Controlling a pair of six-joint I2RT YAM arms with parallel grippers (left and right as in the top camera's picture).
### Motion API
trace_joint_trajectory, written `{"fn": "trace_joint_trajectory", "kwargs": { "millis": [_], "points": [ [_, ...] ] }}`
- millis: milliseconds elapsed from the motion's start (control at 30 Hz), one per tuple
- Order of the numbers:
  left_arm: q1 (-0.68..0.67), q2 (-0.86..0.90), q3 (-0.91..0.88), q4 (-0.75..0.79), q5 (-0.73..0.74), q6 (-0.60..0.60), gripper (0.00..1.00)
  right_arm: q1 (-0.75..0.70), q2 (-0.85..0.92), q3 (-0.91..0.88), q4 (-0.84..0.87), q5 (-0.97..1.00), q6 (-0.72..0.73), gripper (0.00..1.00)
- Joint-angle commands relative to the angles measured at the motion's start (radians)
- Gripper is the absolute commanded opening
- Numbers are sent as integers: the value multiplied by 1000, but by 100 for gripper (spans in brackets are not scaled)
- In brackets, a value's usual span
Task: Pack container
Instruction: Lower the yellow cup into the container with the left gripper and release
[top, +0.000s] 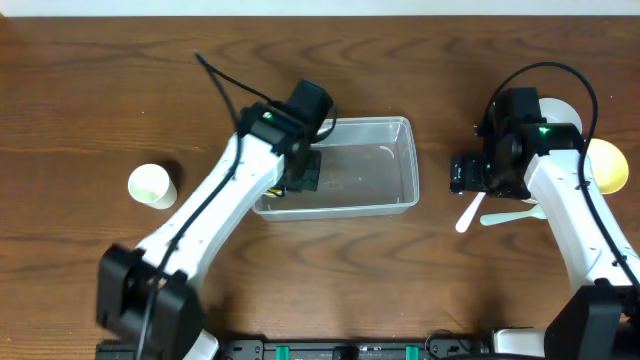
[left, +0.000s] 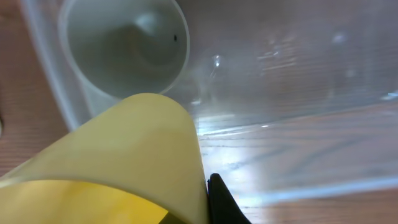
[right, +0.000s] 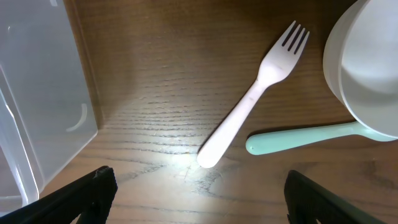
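Observation:
The clear container (top: 385, 165) stands mid-table. My left gripper (top: 303, 172) is above its left end, shut on a yellow cup (left: 137, 155) that fills the lower left of the left wrist view; one black finger (left: 217, 199) presses its side. A white cup (left: 124, 46) shows beyond it at the container's wall; I cannot tell whether it is inside. My right gripper (top: 465, 173) is open and empty, low over the table right of the container (right: 37, 93). A white fork (right: 252, 99) lies just ahead of its fingers (right: 199, 199).
A mint spoon (right: 298, 138) lies beside the fork (top: 470, 212). A white bowl (top: 555, 108) and a yellow bowl (top: 612, 165) are at the far right. A pale cup (top: 152, 185) stands at the left.

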Motion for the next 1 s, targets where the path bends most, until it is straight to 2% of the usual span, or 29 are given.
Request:
{"fn": "trace_joint_trajectory", "kwargs": {
  "millis": [0, 267, 733, 967],
  "points": [
    [1, 61, -5, -3, 1, -2, 6, -5, 2, 14, 0, -8, -5, 88],
    [1, 135, -31, 32, 1, -2, 6, -5, 2, 14, -1, -8, -5, 88],
    [1, 138, -40, 51, 1, -2, 6, -5, 2, 14, -2, -8, -5, 88],
    [1, 138, -40, 121, -29, -2, 6, -5, 2, 14, -5, -8, -4, 88]
  ]
}}
